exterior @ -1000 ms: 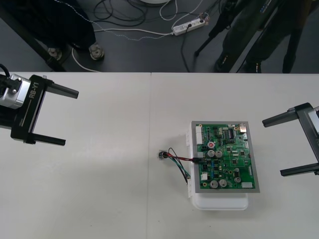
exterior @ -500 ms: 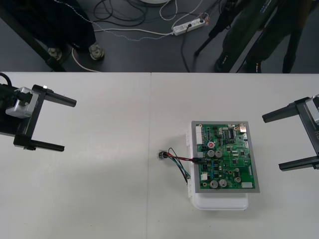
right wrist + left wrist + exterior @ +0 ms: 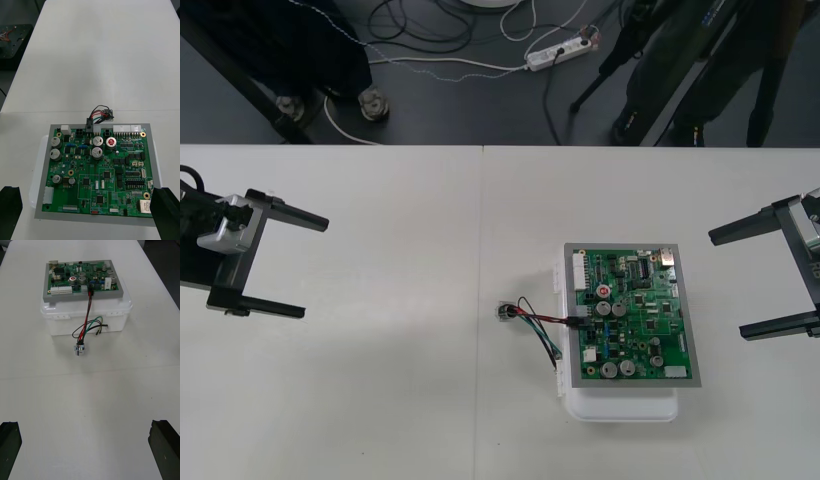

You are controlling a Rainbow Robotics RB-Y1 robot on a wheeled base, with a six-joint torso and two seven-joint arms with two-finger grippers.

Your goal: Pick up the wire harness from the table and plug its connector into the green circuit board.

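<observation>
- Nearest me, the white base (image 3: 620,408) pokes out under the green circuit board (image 3: 630,315). I take it for a riser that steadies the board and keeps its edge connectors reachable.
- The wire harness (image 3: 538,322) hangs off the board's 9 o'clock edge. Its black plug (image 3: 90,293) sits in an edge connector, seated as far as I can judge, and the red, black and green wires (image 3: 87,320) loop down to the table (image 3: 380,400).
- The metal socket (image 3: 505,312) rests on the table at 9 o'clock from the board, just beside the base. It lies slack, so nothing tugs at the plug.
- My left gripper (image 3: 316,267) hovers at the table's 9 o'clock, well apart from the harness, fingers (image 3: 8,442) spread wide and empty.
- My right gripper (image 3: 726,286) sits at 3 o'clock, near the board, jaws equally wide and gripping nothing.
- With the plug in, I read both arms as parked clear, and the task looks finished.
</observation>
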